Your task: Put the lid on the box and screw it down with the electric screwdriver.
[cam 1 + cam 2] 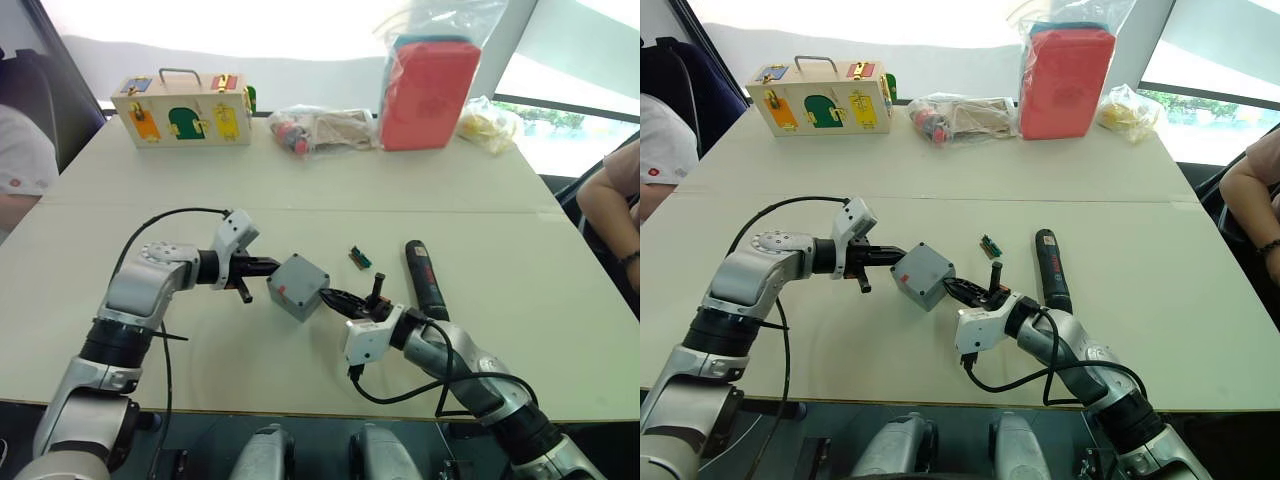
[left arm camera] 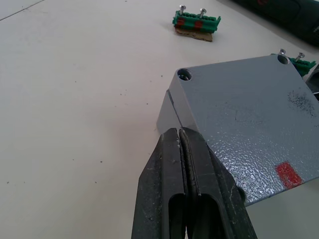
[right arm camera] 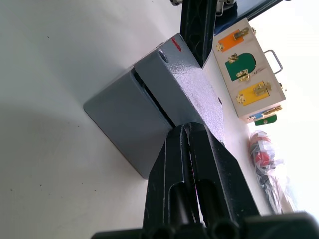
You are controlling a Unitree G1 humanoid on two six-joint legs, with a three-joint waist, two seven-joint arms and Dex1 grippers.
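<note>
Right gripper (image 1: 333,298) and left gripper (image 1: 268,266), fingers pressed together, braced opposite corners of the box (image 1: 297,286) at frame centre, lid (image 2: 249,114) seated. Advise squaring lid before fetching screwdriver (image 1: 424,277).

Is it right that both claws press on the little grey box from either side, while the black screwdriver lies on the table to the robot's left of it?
Not quite. The left claw and right claw do press shut against the grey box from either side, but the black screwdriver lies on the table to the robot's right of the box, beside the right arm. The left eye view shows it.
</note>
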